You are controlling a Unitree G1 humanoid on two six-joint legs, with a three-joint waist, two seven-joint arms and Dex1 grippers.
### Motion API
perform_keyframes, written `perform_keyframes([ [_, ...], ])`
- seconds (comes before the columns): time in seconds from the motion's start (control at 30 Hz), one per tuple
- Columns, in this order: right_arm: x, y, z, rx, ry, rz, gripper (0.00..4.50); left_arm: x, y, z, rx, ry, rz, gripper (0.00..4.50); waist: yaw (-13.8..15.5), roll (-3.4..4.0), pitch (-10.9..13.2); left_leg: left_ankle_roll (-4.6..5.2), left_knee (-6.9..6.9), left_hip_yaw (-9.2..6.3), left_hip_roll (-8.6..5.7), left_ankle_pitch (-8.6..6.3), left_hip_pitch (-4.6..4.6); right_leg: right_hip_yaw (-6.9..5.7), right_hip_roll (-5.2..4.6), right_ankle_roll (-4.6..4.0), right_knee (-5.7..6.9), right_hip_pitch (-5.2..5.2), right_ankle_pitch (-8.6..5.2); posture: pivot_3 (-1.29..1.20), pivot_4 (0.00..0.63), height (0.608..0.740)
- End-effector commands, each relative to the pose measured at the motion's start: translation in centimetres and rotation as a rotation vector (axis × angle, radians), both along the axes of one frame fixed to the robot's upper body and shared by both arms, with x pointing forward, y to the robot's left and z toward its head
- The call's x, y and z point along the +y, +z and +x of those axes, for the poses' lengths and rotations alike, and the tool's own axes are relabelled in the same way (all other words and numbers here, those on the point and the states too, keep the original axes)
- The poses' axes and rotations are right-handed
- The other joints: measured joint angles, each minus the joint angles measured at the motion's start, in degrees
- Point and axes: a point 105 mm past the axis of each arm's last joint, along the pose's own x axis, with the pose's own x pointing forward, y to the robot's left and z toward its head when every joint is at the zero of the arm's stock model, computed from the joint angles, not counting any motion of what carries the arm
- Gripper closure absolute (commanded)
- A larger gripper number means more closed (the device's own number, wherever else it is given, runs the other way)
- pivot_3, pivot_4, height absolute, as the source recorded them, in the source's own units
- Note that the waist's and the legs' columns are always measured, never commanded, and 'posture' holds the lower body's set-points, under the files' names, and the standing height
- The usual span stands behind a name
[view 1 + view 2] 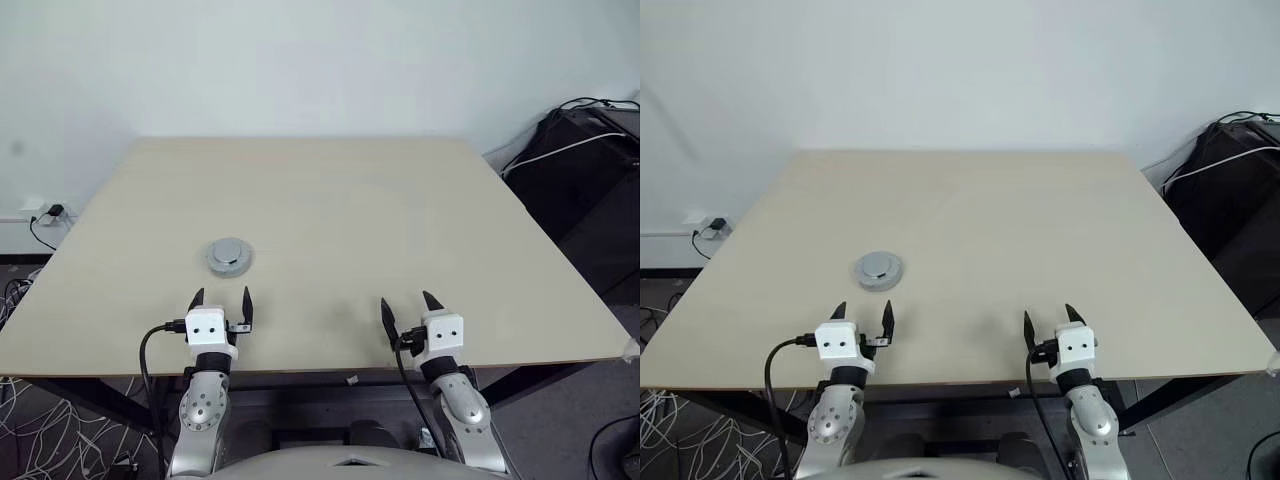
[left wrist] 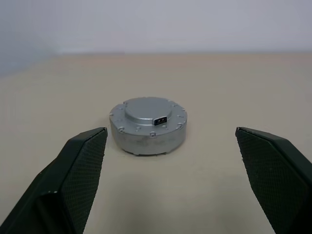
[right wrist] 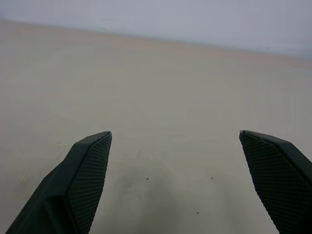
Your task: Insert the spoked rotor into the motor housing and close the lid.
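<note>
One table (image 1: 330, 200) carries a closed grey round unit, the lid (image 2: 146, 108) on top, near the front edge toward the left side. Left end effector (image 1: 221, 303) stands wide just before it; right end effector (image 1: 410, 308) is wide, empty.

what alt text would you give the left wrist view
A closed round grey motor unit, lid on top with a small dark connector socket, sits on a beige table just beyond the open left gripper, whose black fingers frame it without touching.
</note>
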Motion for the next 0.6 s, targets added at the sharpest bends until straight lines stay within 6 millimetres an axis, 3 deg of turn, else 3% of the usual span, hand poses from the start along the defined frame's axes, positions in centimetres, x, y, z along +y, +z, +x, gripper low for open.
perform_keyframes([
  [0.03,0.1,1.5,0.4,-0.044,0.008,0.0,0.0,0.0,1.4,0.4,-0.051,-0.002,0.009,0.02,0.0,0.0,0.0,0.0,0.0,0.0,0.0,0.0,0.0,0.0,0.0,0.0,0.0,0.0,0.0,0.0,0.0,0.74],
  [0.6,1.4,2.9,0.3,-0.03,0.028,-0.011,0.0,-1.1,0.9,0.1,-0.024,-0.101,0.015,0.02,0.0,0.01,-0.01,0.01,0.02,0.0,-0.02,-0.01,-0.01,-0.02,-0.06,0.0,0.01,0.0,0.0,0.0,0.0,0.74],
])
